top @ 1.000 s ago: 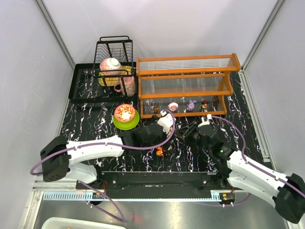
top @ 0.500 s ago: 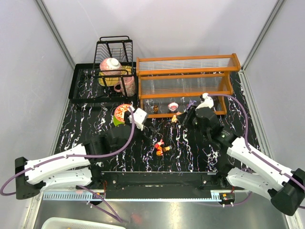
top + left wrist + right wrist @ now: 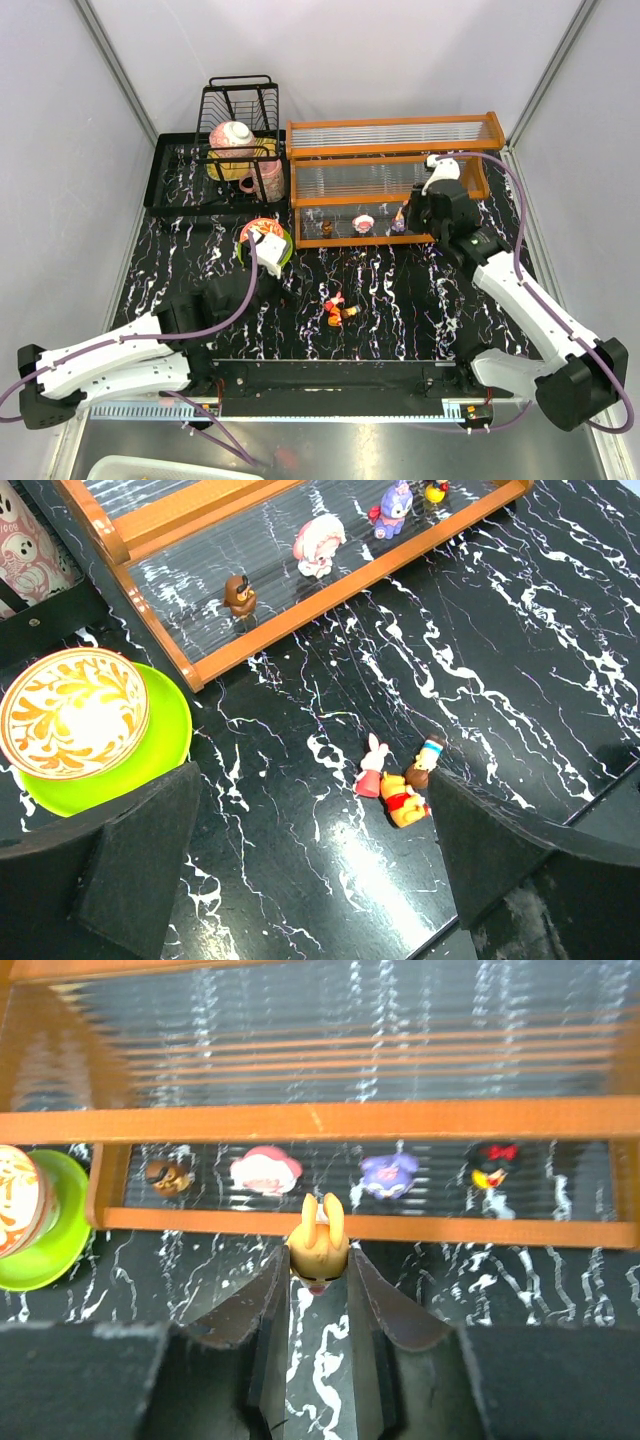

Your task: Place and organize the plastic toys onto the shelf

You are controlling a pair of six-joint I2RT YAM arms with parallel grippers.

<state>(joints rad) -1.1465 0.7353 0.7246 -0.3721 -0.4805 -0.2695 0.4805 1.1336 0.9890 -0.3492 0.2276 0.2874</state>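
**Plastic toys (image 3: 400, 777) on the move: one rabbit-eared figurine reaches the shelf (image 3: 390, 125)**

We judge this to be the carry-and-place step. The right gripper (image 3: 318, 1265) is clamped on a yellow-orange rabbit-eared figurine (image 3: 318, 1240), ears up between the dark fingers. It hovers at the right part of the shelf, a wide orange-framed tiered rack with clear ribbed panels.

Four toys already stand in a row on the lowest tier:
- a brown figurine (image 3: 168, 1174)
- a pink-white figurine (image 3: 266, 1170)
- a purple figurine (image 3: 389, 1174)
- a dark figurine with a red bow (image 3: 492, 1163)

In the right wrist view the carried piece lines up with the gap between the pink-white and the purple ones.

The left gripper (image 3: 315, 820) has its jaws spread wide and holds nothing. It hangs over the black marbled table (image 3: 540, 650), near the red patterned bowl (image 3: 75, 710) on its green plate (image 3: 170, 730). A small cluster of loose toys lies on the table below it, not yet shelved.

As we see it, the next move is to lower the figurine over the front rail onto a ribbed panel. It needs to land upright and apart from its neighbours, and the jaws should part only once it stands. The ribs could tip so small a base.

A second ago both arms met over the middle of the table, just before the shelf. Since then the left arm has drawn back to the left and opened fully. The right arm has swung up to the shelf's right end. The four shelved toys and the loose cluster have not moved.
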